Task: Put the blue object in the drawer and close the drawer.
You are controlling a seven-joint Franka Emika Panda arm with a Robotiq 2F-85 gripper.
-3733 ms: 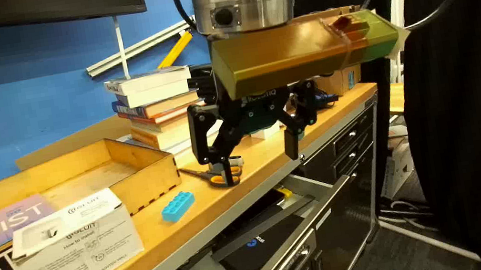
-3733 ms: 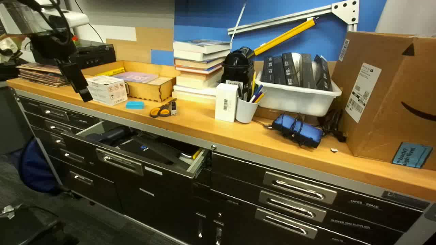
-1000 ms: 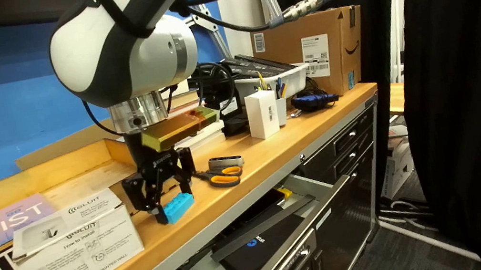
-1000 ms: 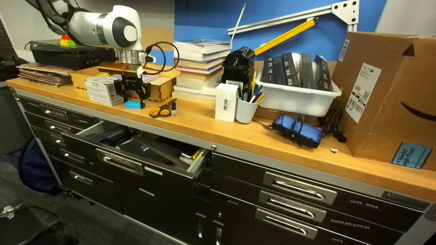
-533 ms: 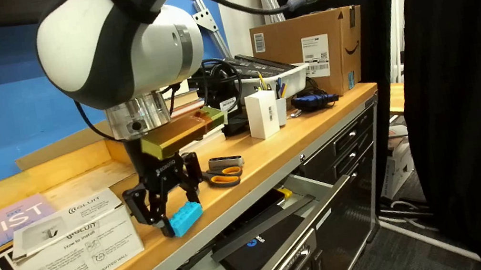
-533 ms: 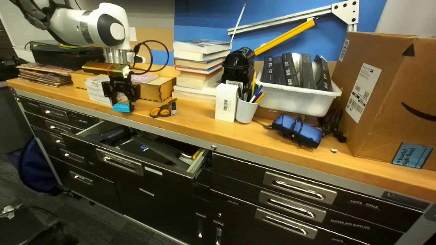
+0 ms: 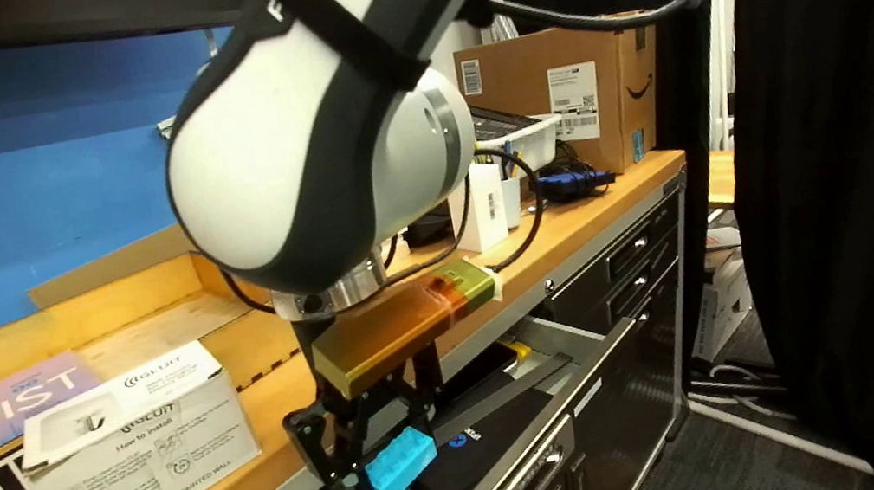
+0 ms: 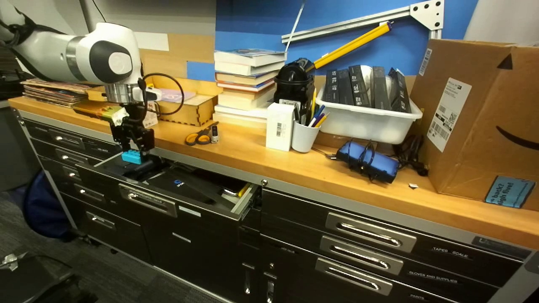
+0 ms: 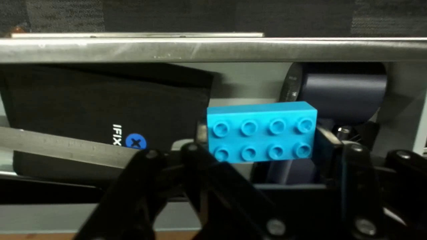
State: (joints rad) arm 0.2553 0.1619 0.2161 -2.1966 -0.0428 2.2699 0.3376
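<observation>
Okay, gripper (image 9: 263,135) is clamped on the light-blue toy building brick (image 7: 402,465), fingers (image 9: 202,133) at its two short ends, studs up, likely so the top and long sides are clear for a straight drop. Long side runs roughly along the front rim of the drawer (image 9: 213,51), so it should go in easily. Brick hangs over the drawer, not released; can't tell if it's below rim height. In the wrist view it overlaps the gap between the black pouch (image 9: 83,106) marked "IFIX" and the dark cylindrical device (image 9: 343,95), probably aimed at the pale bottom there. Risk: brick perched on the device may snag on closing. Ruler-like metal strip (image 9: 66,146) lies across the pouch. Drawer is pulled out from under the wooden table (image 8: 240,151), presumably to take the brick; closing not done. Next is probably: lower, let go, lift clear, push the drawer front in. Scissors (image 8: 203,133) lie on the table, well out of the drop path.
</observation>
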